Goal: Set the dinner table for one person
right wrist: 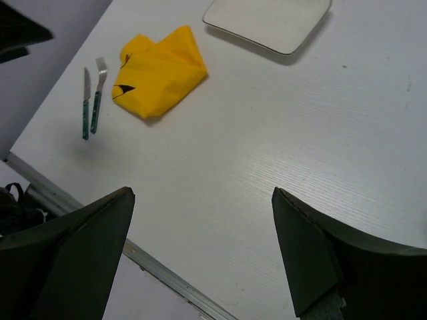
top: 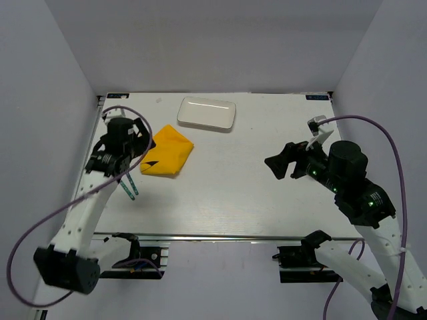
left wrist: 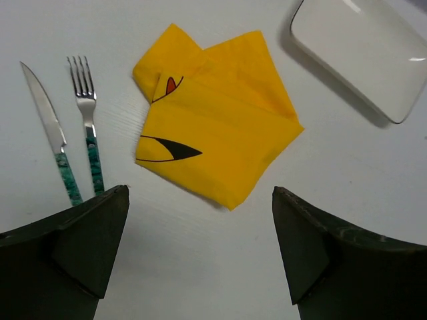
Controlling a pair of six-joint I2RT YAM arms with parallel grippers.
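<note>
The dinner table (top: 240, 193) is a white tabletop with faint wood grain; it also shows in the left wrist view (left wrist: 220, 267) and the right wrist view (right wrist: 300, 140). My left gripper (top: 142, 141) is open and empty, held above the table at the left edge of the yellow printed cloth (top: 168, 152). In the left wrist view the gripper (left wrist: 200, 200) has its jaws wide apart, with the cloth (left wrist: 213, 133) just beyond them. My right gripper (top: 281, 161) is open and empty above the table's right half, and its jaws stand wide apart in the right wrist view (right wrist: 203, 200).
A white rectangular plate (top: 207, 113) lies at the back centre, behind the cloth. A knife (left wrist: 47, 130) and a fork (left wrist: 87, 117) with green handles lie side by side left of the cloth. A metal rail (top: 233, 237) runs along the near edge. Walls enclose three sides.
</note>
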